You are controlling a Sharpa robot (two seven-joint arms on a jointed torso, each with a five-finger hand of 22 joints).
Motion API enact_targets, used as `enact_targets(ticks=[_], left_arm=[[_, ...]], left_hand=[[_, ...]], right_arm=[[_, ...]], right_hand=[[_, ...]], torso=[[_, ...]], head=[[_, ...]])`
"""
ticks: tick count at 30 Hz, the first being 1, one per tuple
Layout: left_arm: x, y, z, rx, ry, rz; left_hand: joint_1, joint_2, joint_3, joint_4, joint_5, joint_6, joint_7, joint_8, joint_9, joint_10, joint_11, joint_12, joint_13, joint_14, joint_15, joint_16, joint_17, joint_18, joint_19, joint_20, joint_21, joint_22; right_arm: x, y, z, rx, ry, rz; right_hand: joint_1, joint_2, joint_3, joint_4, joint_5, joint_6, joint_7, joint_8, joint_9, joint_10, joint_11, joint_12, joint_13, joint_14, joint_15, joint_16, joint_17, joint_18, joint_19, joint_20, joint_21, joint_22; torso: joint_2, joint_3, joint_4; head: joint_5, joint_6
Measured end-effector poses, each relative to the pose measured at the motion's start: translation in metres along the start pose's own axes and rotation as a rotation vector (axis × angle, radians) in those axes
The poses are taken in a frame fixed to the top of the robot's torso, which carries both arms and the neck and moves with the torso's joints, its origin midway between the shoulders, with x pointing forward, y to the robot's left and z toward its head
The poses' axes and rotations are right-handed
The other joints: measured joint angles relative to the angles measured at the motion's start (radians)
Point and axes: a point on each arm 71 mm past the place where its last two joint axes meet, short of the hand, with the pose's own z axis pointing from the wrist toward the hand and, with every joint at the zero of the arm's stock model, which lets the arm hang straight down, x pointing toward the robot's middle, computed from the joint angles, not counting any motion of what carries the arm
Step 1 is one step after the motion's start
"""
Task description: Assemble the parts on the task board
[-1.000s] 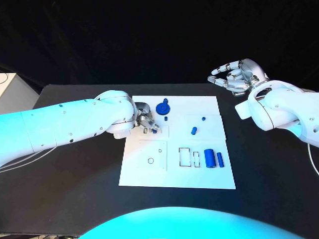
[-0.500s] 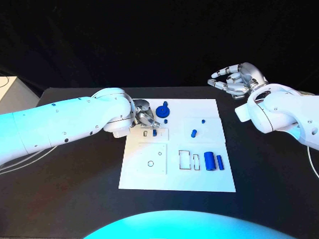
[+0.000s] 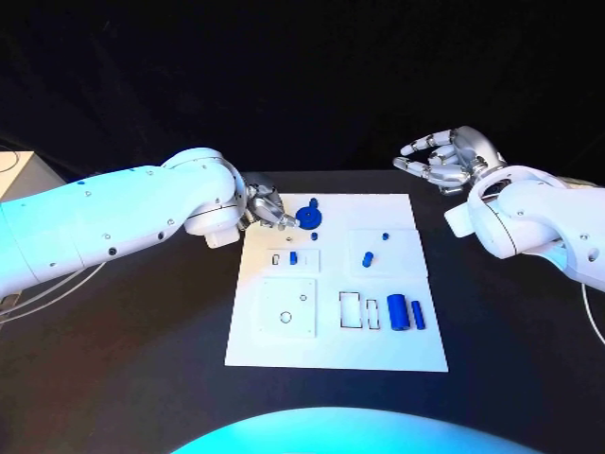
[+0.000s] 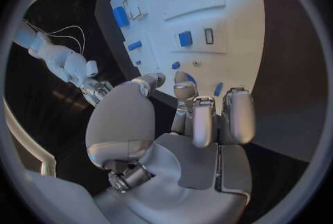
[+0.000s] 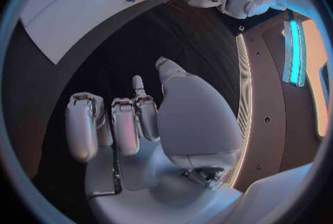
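Black table (image 3: 139,350), dark backdrop

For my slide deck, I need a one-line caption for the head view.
Left hand hovers at the task board edge beside blue parts; right hand waits off-board.

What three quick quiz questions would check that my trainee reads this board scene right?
1. True or false: the right hand holds a blue part.
2. Multiple choice: the left hand is A) over the white board's far left corner, B) over the board's near edge, C) off the table.
3. Fill in: the big blue cylinder lies beside a thinner blue ____.

Key:
1. False; the right hand hangs beyond the board's far right corner with its fingers curled and nothing in them.
2. A.
3. Rod.
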Motion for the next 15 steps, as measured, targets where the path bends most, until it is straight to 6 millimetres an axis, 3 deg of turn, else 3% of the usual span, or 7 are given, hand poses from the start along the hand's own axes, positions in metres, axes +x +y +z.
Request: enact_targets(ticks=[8,12,15], left_arm=[[-0.026,0.02,0.01,-0.059,-0.039,-0.042],[-0.034,0.024,0.015,-0.074,-0.045,-0.05],[-0.038,0.025,0.018,-0.081,-0.046,-0.052]], left_hand=[[0.033,0.001,-0.014,0.014,0.0,-0.023,0.015,-0.029,-0.018,-0.018,0.011,-0.008,-0.021,0.0,0.007,-0.001,0.0,0.0,-0.007,0.004,-0.005,-0.012],[0.043,-0.002,-0.03,0.022,0.0,-0.049,0.031,-0.072,-0.051,-0.031,0.023,-0.013,-0.031,0.0,0.026,-0.006,0.0,0.0,-0.017,0.014,-0.012,-0.02],[0.043,-0.001,-0.03,0.022,0.0,-0.052,0.034,-0.083,-0.063,-0.032,0.025,-0.013,-0.034,0.002,0.027,-0.006,0.0,0.0,-0.018,0.015,-0.012,-0.02]], right_arm=[[0.0,0.0,0.0,0.002,0.002,0.001],[0.0,0.0,0.0,0.002,0.004,0.002],[0.001,0.0,0.0,0.001,0.006,0.003]], right_hand=[[0.0,0.0,0.0,0.0,0.0,0.0,0.0,0.0,0.0,0.0,0.0,0.0,0.0,0.0,0.0,0.0,0.0,0.0,0.0,0.0,0.0,0.001],[0.0,0.0,0.0,0.0,0.0,0.0,0.0,0.0,0.0,0.0,0.0,0.0,0.0,0.0,0.0,0.0,0.0,0.0,0.0,0.0,0.0,0.001],[0.0,0.0,0.0,0.0,0.0,0.0,0.0,0.0,0.0,0.0,0.0,0.0,0.0,0.0,0.0,0.0,0.0,0.0,0.0,0.0,0.0,0.001]], torso=[[0.003,-0.0014,-0.0012],[0.004,-0.002,-0.0012],[0.006,-0.0023,-0.0012]], head=[[-0.001,0.013],[-0.002,0.016],[-0.001,0.018]])
